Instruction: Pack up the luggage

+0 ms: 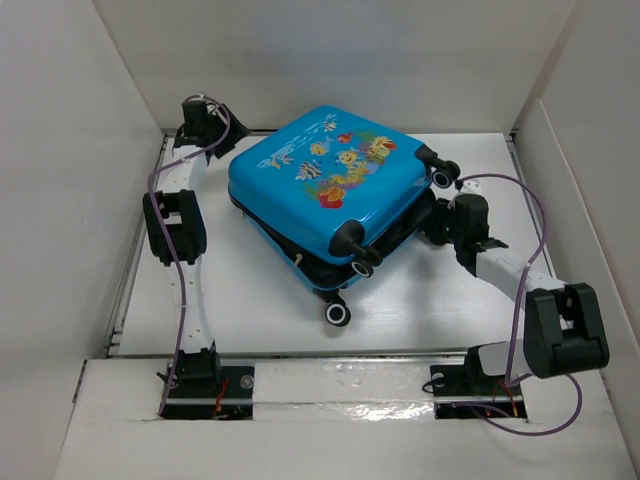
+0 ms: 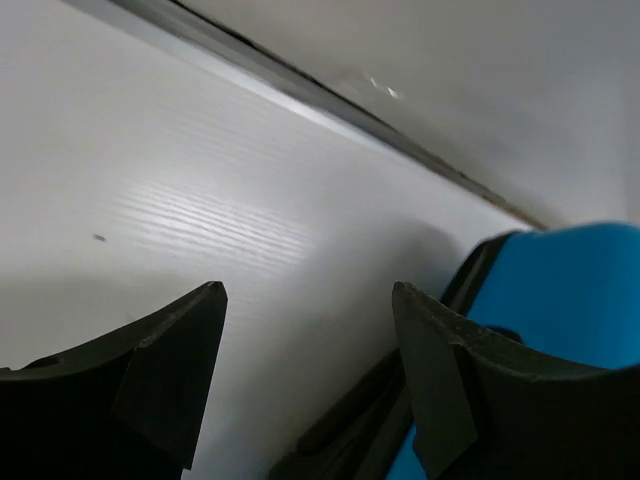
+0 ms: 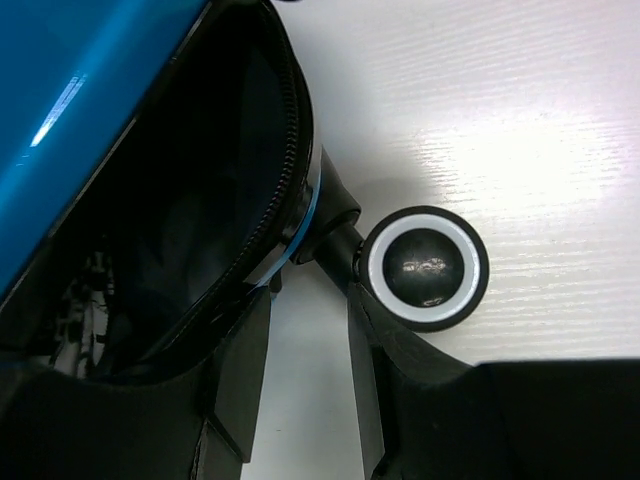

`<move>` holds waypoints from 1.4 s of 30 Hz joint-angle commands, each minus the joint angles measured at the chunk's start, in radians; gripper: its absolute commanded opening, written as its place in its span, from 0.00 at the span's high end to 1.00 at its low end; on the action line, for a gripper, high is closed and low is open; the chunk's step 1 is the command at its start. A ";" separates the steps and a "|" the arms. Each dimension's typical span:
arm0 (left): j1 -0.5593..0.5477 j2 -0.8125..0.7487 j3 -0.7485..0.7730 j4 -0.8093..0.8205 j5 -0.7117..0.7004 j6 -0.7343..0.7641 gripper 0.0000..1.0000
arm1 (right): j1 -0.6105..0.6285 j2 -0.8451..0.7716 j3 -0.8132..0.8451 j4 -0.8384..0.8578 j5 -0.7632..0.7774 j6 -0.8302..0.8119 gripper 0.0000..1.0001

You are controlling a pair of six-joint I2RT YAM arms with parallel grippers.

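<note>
The luggage (image 1: 325, 185), a bright-blue suitcase with a fish print, lies flat in the middle of the table. Its lid sits slightly ajar over the lower shell, showing a dark gap and the black zipper. My left gripper (image 1: 207, 128) is at its far left corner; in the left wrist view it (image 2: 305, 300) is open and empty over bare table, with the blue shell (image 2: 570, 290) to its right. My right gripper (image 1: 432, 222) is at the suitcase's right side. In the right wrist view it (image 3: 305, 300) is open, its tips beside a black wheel (image 3: 425, 265) and the dark lining (image 3: 190, 200).
White walls enclose the table (image 1: 250, 310) at the back and both sides. The suitcase's other wheels (image 1: 338, 313) stick out toward the near edge. The back wall's seam (image 2: 400, 140) runs close ahead of the left gripper.
</note>
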 commanded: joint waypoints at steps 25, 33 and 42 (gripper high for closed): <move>-0.509 -1.203 -1.804 0.768 -0.370 -0.187 0.42 | 0.282 0.892 1.451 -0.466 -0.527 -0.349 0.22; -0.685 -1.790 -1.984 0.470 -0.540 -0.296 0.42 | 0.320 1.039 1.765 -0.502 -0.579 -0.242 0.07; -0.697 -1.830 -1.775 0.329 -0.722 -0.161 0.25 | 0.311 0.642 1.394 -0.243 -0.547 -0.228 0.04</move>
